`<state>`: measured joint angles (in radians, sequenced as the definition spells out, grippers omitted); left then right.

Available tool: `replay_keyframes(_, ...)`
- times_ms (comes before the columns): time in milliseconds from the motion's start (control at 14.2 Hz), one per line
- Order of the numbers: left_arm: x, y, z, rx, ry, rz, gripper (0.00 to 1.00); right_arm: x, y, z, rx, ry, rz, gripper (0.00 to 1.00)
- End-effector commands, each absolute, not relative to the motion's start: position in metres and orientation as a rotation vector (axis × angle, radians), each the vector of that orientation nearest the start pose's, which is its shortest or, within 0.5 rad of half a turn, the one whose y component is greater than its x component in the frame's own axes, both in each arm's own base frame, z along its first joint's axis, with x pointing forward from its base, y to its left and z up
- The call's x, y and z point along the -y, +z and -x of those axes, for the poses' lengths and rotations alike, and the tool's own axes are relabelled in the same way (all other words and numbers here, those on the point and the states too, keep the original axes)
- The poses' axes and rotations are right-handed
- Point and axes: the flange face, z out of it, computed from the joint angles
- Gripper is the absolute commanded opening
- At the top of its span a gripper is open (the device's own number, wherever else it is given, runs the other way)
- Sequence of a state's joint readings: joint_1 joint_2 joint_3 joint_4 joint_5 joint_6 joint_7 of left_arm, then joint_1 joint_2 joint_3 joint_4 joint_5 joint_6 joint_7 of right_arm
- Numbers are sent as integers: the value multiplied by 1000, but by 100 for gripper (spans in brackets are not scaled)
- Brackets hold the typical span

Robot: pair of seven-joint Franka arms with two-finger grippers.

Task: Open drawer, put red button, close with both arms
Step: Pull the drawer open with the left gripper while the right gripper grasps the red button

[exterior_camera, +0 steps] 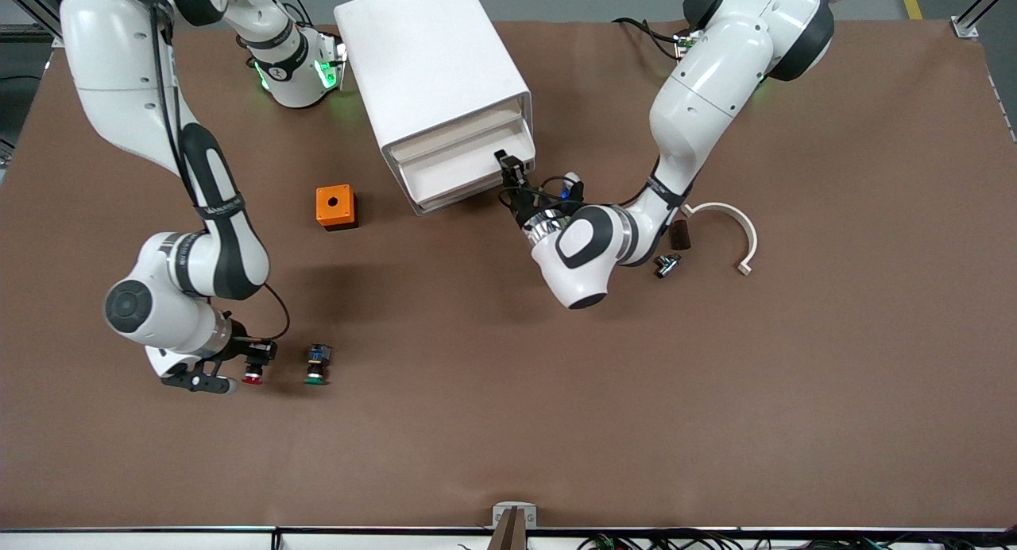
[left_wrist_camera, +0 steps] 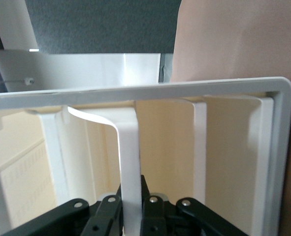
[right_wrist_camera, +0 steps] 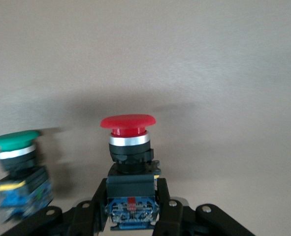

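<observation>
On my brown worktop [exterior_camera: 508, 423] an orange box [exterior_camera: 335, 207] with a round hole in its top stands near the front of the white cabinet [exterior_camera: 433, 73], toward my right arm's end. A green-capped button [exterior_camera: 317, 365] lies much nearer the front camera than that box; my right wrist view shows it too, with a silver ring under the cap. Toward my left arm's end a curved white bracket [exterior_camera: 735, 228] lies flat. Beside it are a small dark brown block [exterior_camera: 680, 234] and, a little nearer the front camera, a small black and silver part [exterior_camera: 666, 265].
</observation>
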<state>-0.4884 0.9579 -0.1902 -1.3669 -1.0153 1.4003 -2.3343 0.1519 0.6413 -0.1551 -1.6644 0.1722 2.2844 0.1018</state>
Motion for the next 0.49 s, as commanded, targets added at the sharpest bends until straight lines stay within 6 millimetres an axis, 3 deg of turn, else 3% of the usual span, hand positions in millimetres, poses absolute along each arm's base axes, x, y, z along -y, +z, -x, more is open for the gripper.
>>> replay_keyframes(0,464,177,-487,1698,1552,1001,7,-22,312,-666,-495,75,3036,0)
replay_keyframes(211,444,172,-506,1751,1561,970,7,-60,381,-640,-734,179,2977,0)
replay_keyframes(421,429,171,-522,1801,1578,946,8,-122,429,-600,-947,235,2924,0)
